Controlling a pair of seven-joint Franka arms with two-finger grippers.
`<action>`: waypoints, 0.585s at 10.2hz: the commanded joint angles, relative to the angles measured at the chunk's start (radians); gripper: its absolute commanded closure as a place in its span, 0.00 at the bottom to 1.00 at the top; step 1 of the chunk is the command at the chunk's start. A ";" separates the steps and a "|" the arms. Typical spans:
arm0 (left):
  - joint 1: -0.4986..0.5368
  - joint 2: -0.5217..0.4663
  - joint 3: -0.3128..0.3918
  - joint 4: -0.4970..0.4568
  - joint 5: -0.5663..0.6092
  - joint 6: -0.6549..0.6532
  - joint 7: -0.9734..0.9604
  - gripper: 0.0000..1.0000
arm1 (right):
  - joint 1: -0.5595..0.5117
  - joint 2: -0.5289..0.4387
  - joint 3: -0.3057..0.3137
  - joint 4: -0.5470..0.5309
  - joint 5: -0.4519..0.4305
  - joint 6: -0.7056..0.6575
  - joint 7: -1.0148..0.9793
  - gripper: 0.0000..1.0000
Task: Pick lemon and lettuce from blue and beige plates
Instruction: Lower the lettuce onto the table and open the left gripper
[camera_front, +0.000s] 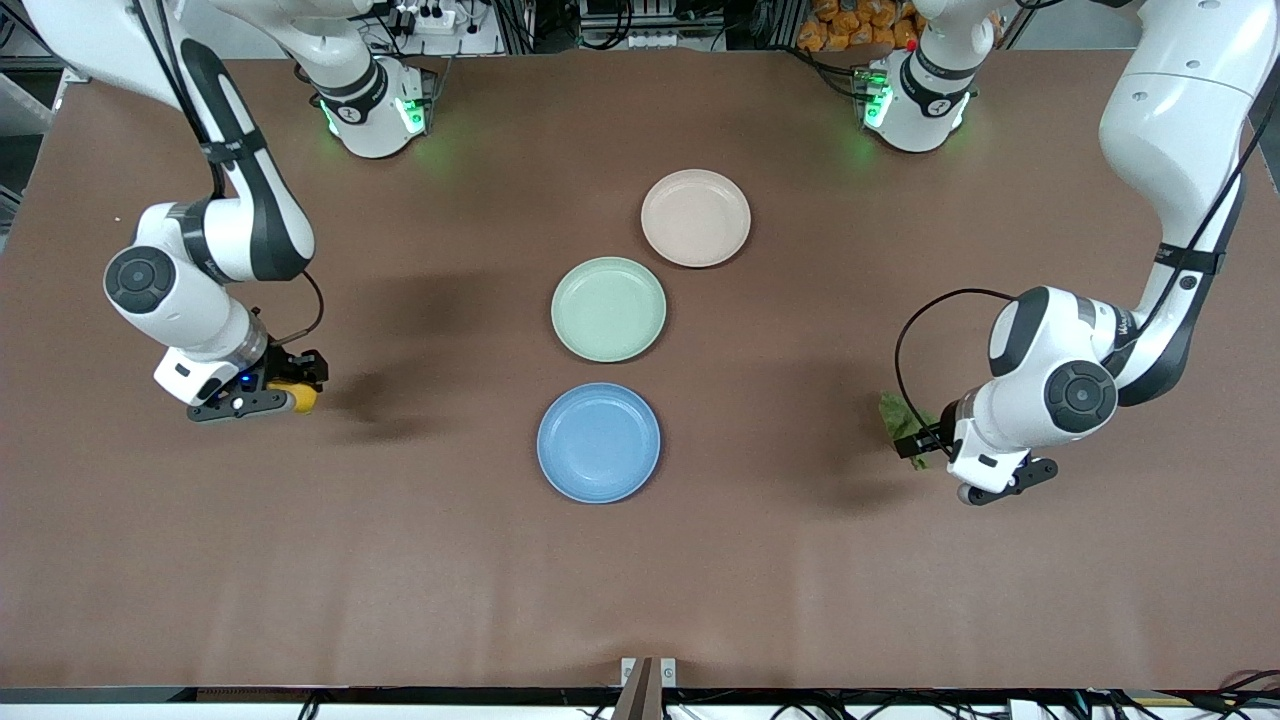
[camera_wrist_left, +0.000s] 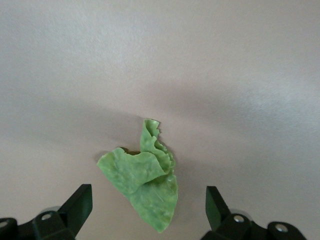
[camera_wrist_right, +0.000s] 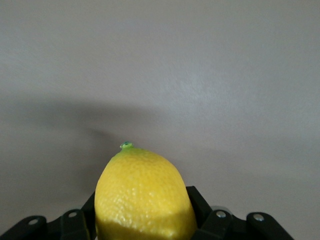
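Observation:
My right gripper (camera_front: 288, 392) is shut on a yellow lemon (camera_front: 302, 399), low over the bare table toward the right arm's end; in the right wrist view the lemon (camera_wrist_right: 144, 197) fills the gap between the fingers (camera_wrist_right: 200, 207). A green lettuce leaf (camera_front: 898, 417) lies on the table toward the left arm's end. My left gripper (camera_front: 925, 447) is open above it. In the left wrist view the lettuce (camera_wrist_left: 145, 177) lies between the wide-apart fingertips (camera_wrist_left: 80, 202) without touching them. The blue plate (camera_front: 598, 442) and beige plate (camera_front: 695, 217) are empty.
An empty green plate (camera_front: 608, 308) sits between the beige and blue plates in the middle of the table. The three plates form a line running toward the front camera. The brown table top (camera_front: 450, 560) spreads around them.

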 joint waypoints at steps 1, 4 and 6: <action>-0.130 -0.122 0.143 -0.052 -0.074 -0.011 0.018 0.00 | -0.014 0.077 0.008 -0.003 0.011 0.109 -0.019 0.78; -0.248 -0.277 0.295 -0.176 -0.193 -0.011 0.158 0.00 | -0.024 0.174 0.004 -0.005 0.011 0.245 -0.021 0.78; -0.263 -0.387 0.311 -0.246 -0.224 -0.012 0.186 0.00 | -0.023 0.178 -0.002 0.000 0.011 0.245 -0.018 0.64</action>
